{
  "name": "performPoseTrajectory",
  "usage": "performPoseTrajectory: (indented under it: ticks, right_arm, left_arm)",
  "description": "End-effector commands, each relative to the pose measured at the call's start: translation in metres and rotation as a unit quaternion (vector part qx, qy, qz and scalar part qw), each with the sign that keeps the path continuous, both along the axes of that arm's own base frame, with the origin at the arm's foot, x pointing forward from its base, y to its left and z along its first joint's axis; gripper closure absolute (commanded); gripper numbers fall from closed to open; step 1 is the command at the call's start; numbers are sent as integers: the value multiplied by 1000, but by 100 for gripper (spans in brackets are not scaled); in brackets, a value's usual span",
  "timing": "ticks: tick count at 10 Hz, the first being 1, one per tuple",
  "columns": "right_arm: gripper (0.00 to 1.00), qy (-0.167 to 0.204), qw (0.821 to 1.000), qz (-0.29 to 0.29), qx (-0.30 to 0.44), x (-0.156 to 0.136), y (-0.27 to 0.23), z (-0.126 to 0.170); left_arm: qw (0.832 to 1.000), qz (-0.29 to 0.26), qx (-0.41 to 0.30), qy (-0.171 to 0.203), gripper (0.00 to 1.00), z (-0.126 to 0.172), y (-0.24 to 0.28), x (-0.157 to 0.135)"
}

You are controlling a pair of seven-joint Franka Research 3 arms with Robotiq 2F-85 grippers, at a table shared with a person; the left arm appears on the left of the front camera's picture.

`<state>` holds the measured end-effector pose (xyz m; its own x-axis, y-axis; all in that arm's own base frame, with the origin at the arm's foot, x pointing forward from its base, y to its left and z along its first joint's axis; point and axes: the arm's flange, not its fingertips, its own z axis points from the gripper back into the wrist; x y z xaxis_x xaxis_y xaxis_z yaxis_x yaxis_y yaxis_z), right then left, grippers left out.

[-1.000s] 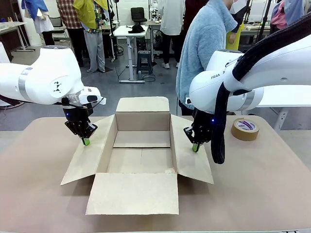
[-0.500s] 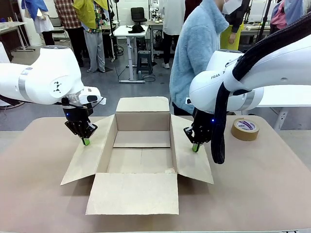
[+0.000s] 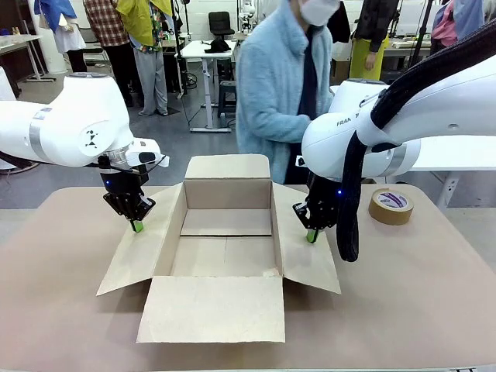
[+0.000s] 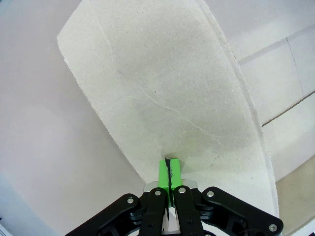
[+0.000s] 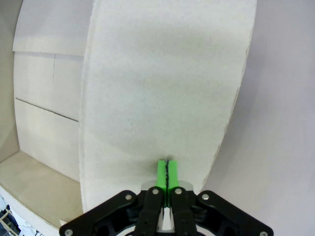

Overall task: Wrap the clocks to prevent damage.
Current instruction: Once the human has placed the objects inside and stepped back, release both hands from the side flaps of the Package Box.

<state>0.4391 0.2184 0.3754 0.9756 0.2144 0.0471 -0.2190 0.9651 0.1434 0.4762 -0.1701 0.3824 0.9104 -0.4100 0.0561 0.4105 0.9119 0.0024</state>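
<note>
The clocks are out of view. An open cardboard box [image 3: 227, 194] stands mid-table with its flaps spread and nothing inside. My left gripper [image 3: 137, 226] is shut, its green tips pressed together and resting on the box's left flap [image 3: 143, 252]. In the left wrist view the left gripper [image 4: 169, 169] touches that flap [image 4: 167, 98] near its edge. On the opposite side, my right gripper [image 3: 311, 235] is also shut, with its tips on the right flap [image 3: 306, 260]. The right wrist view shows the right gripper [image 5: 168, 172] against that flap [image 5: 162, 88].
A brown tape roll [image 3: 390, 205] lies at the table's far right. A person in a light blue fleece [image 3: 275, 85] stands at the far side, behind the box. The box's front flap [image 3: 213, 308] lies flat toward the near edge.
The person at the far side has stepped to the left and turned toward the table. Both arms, both grippers and the box have stayed still.
</note>
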Motion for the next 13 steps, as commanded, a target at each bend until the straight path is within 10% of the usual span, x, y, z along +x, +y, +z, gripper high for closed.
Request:
performPoseTrajectory:
  ticks: [1,13]
  right_arm:
    - [99,2,1000,-1,-1,-2,0,-2]
    - [99,2,1000,-1,-1,-2,0,-2]
  left_arm:
    - [1000,-2,3,2,100,-1,0,-1]
    - [1000,-2,3,2,100,-1,0,-1]
